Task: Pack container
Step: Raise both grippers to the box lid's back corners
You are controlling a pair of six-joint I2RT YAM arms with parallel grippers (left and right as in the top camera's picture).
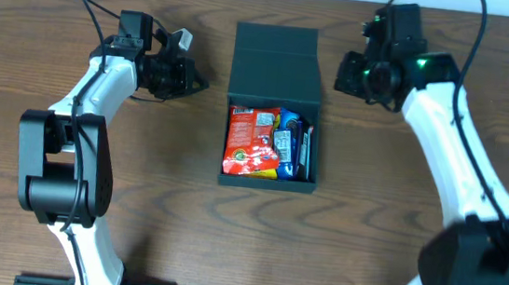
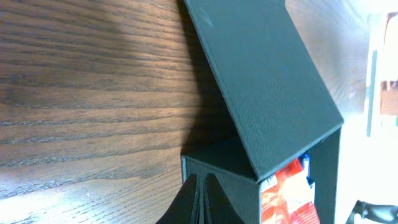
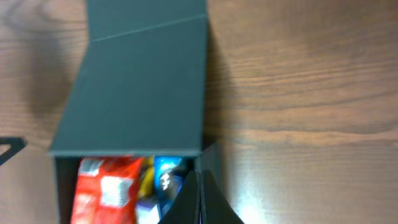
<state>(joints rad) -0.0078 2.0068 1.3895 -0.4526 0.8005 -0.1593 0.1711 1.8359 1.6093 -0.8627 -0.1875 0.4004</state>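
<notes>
The dark teal-green container (image 1: pixel 265 185) sits mid-table with its flap lid (image 1: pixel 276 62) open behind it. A red snack packet (image 1: pixel 250 140) and a blue packet (image 1: pixel 288 141) lie inside. My left gripper (image 1: pixel 195 82) is shut and empty, to the left of the lid. My right gripper (image 1: pixel 343 76) is shut and empty, to the right of the lid. The left wrist view shows the lid (image 2: pixel 264 87) and my shut fingers (image 2: pixel 200 193) by the box wall. The right wrist view shows the lid (image 3: pixel 140 93), the packets (image 3: pixel 106 186) and my shut fingers (image 3: pixel 199 196).
The wooden table (image 1: pixel 396 231) surrounds the box. The arm bases stand at the front left (image 1: pixel 60 171) and front right (image 1: pixel 477 258).
</notes>
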